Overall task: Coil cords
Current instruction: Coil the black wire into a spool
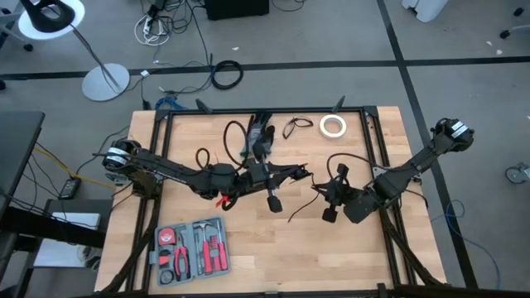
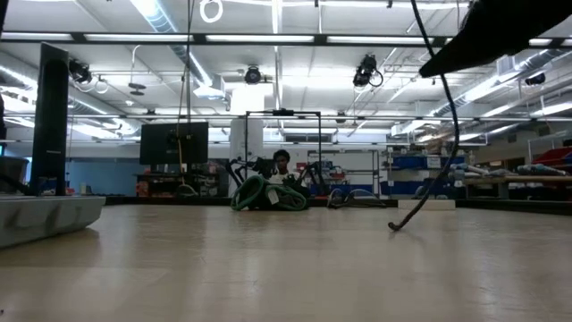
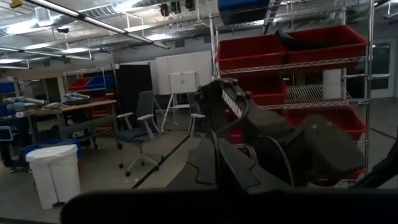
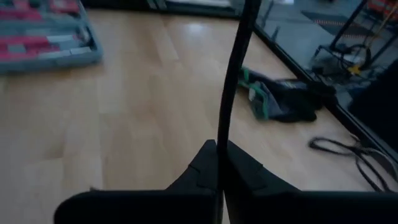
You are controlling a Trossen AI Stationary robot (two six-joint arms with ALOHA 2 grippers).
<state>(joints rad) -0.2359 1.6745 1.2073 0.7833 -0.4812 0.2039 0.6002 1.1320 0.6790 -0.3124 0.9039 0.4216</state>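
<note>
Both claws met over the middle of the counter with a cord between them

The right claw (image 4: 221, 163) was pinched shut on a thin black cord (image 4: 231, 81), which ran straight out from between its fingers. In the high view that cord (image 1: 323, 165) passed between the two claws above the counter (image 1: 348, 248), one end trailing onto the wood. The left claw (image 1: 300, 175) reached in from the left edge to the counter's centre; its fingers were pressed together. A small loose cord loop (image 1: 298, 126) lay near the far edge, just beside a white tape roll (image 1: 333, 126). A tool case (image 1: 192, 248) sat by the near left corner.
</note>
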